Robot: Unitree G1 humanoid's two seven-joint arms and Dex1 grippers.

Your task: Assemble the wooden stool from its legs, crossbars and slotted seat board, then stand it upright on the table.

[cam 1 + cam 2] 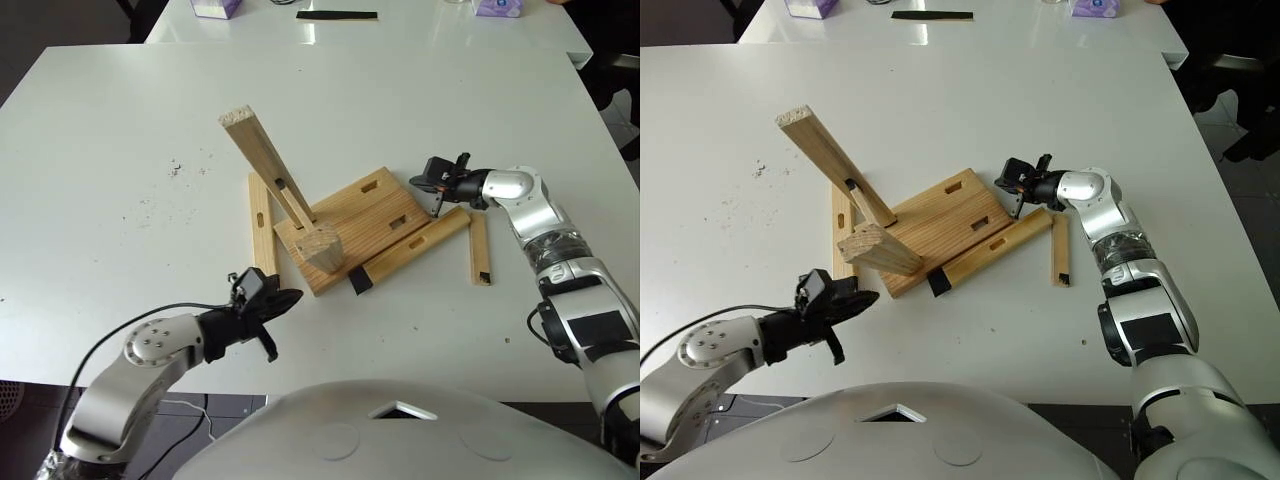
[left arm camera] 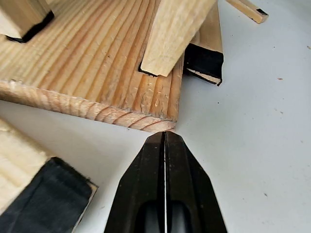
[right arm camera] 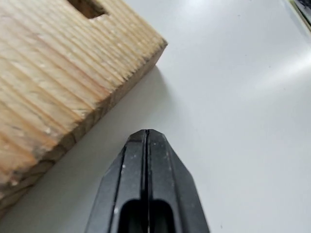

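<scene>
Seat board (image 1: pixel 352 212) pale wood with striped grain; leg (image 1: pixel 413 247) tan, black-capped end; table (image 1: pixel 120 130) plain white.

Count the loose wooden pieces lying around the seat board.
3: a slotted slat at the board's left side, a thick leg along its near-right edge, a thin bar farther right. The tall standing piece could hide more.
</scene>
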